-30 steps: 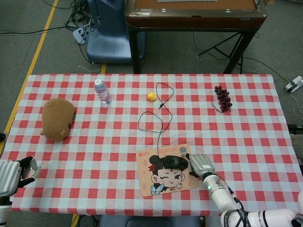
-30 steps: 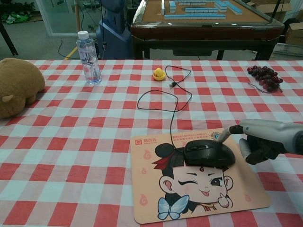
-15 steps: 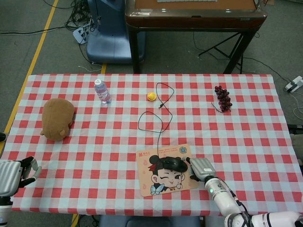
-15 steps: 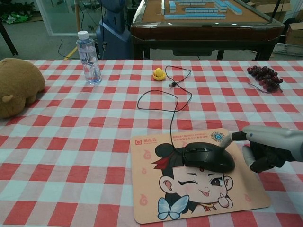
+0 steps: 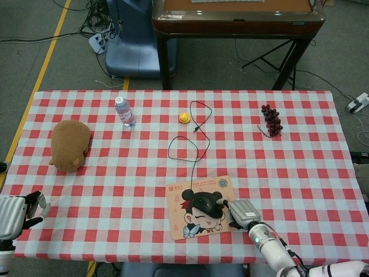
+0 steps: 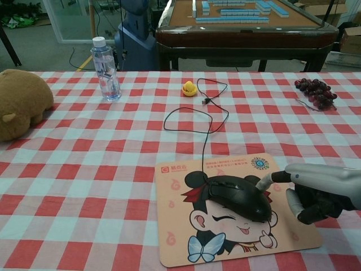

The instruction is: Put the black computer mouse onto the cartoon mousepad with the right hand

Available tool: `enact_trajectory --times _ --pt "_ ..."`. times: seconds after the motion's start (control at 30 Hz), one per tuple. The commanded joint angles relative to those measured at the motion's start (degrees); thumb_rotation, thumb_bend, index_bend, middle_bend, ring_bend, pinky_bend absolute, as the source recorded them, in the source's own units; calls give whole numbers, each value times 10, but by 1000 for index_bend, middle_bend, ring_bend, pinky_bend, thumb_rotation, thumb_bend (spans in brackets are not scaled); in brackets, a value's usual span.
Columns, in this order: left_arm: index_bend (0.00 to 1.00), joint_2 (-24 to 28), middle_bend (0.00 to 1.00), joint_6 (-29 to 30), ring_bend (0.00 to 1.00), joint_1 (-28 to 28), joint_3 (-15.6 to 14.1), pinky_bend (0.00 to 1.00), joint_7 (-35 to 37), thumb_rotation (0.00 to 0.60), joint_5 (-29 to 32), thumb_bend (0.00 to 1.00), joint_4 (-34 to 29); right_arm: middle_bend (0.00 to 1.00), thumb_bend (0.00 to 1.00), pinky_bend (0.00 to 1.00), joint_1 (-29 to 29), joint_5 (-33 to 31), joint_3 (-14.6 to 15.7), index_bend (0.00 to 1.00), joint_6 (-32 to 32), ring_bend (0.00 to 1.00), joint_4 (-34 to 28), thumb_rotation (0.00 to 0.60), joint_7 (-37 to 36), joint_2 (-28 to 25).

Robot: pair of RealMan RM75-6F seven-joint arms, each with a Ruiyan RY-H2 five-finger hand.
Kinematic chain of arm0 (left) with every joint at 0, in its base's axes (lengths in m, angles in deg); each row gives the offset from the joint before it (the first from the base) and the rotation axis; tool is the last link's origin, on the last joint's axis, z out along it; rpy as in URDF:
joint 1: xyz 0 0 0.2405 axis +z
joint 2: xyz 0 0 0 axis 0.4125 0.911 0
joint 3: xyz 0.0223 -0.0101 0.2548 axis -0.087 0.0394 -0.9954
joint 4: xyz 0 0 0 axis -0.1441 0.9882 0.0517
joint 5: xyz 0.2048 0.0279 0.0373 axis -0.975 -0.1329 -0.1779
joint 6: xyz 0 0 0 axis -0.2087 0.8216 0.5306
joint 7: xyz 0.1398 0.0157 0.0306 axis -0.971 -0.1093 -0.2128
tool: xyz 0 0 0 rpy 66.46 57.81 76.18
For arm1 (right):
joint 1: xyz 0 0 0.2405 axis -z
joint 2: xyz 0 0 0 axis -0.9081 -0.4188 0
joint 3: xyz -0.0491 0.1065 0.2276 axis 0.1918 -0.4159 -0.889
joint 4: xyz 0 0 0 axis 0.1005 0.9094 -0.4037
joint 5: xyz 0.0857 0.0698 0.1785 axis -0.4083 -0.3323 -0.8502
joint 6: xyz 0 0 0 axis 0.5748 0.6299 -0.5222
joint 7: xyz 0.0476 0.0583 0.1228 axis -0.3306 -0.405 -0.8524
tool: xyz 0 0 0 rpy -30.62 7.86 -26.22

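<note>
Checked tablecloth (image 5: 115, 173) under everything. Black computer mouse (image 6: 238, 196) sits on cartoon mousepad (image 6: 186, 248), over drawn face. Right hand (image 6: 316, 192) at its side, one fingertip touching mouse, others curled under. Left hand (image 5: 17, 212) idle at near-left edge, fingers loosely apart, holding nothing.

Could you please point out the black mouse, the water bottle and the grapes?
black mouse (image 6: 237, 196): chest view, top shell.
water bottle (image 6: 106, 73): chest view, clear body.
grapes (image 6: 313, 92): chest view, middle of bunch.
</note>
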Motion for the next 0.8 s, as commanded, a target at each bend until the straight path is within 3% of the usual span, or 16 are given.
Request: enact_trajectory --times 0.03,0.8 --pt "556 0 896 0 819 0 1 1000 1 600 1 568 0 1000 1000 1000 1 5 3 175 -2 1000 -3 600 -3 0" --pt "554 4 896 -3 818 0 3 1000 2 600 8 568 -2 1000 1000 1000 3 50 31 175 -13 1000 -37 600 -3 10"
